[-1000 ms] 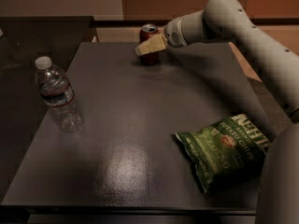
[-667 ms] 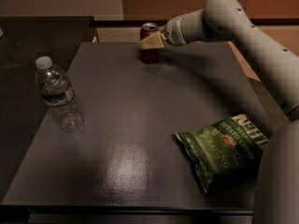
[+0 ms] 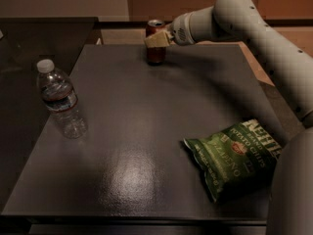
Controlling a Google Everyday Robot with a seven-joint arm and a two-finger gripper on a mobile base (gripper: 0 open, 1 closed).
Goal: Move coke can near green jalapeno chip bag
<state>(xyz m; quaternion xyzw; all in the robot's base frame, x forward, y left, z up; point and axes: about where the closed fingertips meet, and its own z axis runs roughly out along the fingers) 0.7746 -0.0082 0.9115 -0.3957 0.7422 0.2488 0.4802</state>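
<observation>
Dark-red coke can is standing far back on the surface, gripper at it; green jalapeno chip bag lying front-right, clear water bottle left.

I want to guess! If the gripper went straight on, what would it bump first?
The coke can: the gripper, at the far edge of the table, points straight at it and is gripping it.

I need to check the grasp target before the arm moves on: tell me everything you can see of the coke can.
The coke can is a small dark-red soda can with a silver top, seemingly metal. It stands upright on the dark table near its far edge. The gripper, reaching in from the right, crosses the can's upper part, hiding some of it; it is gripping the can. Nothing else touches the can.
</observation>
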